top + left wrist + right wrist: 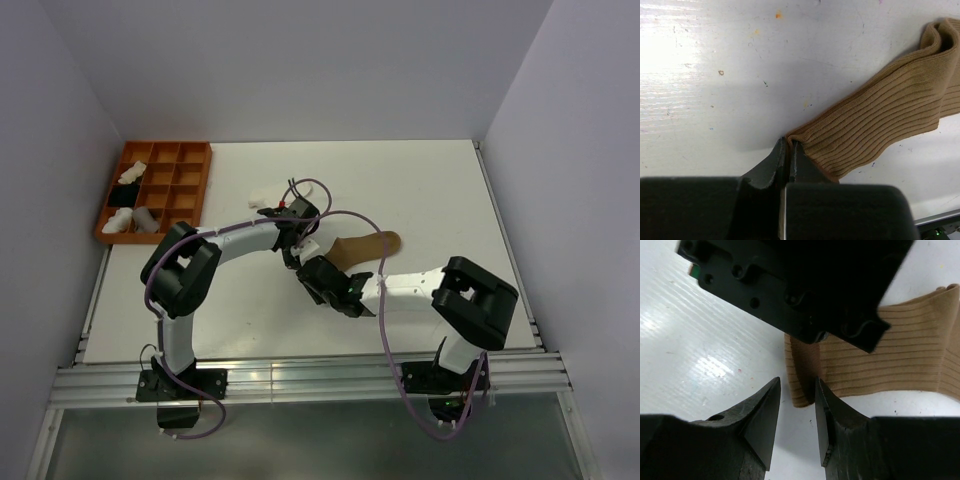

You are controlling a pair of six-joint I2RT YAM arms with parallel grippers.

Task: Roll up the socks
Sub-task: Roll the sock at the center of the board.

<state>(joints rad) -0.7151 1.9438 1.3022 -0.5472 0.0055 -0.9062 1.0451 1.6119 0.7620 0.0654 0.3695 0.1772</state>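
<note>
**A:** How far along is the rolling?

**B:** Barely begun, by my reading. The tan-brown sock [362, 247] lies stretched out flat near the middle of the table [440, 200], dark toe to the right, and I see no roll in it yet. The left gripper [787, 150] is closed tight right on the corner of the cuff; the ribbed fabric bunches at its tips, so it seems to have that corner pinched.

**A:** And the other claw?

**B:** The right gripper [797, 395] hangs just short of the same cuff edge, its jaws a narrow way apart with nothing between them.

**A:** Other socks?

**B:** A small white piece [265, 198] sits on the table behind the left arm, apart from the tan one. It's likely another sock, but it is too small to make out stripes. A grey one lies bundled in the tray. So every sock I can see on the table is left to roll.

**A:** The setting?

**B:** A smooth white tabletop, scuffed and speckled up close, with glare patches. Plain pale walls stand on three sides. An orange compartment tray [166, 146] at the far left corner holds white bundles [120, 220], a grey bundle and a black bundle [127, 192].
</note>
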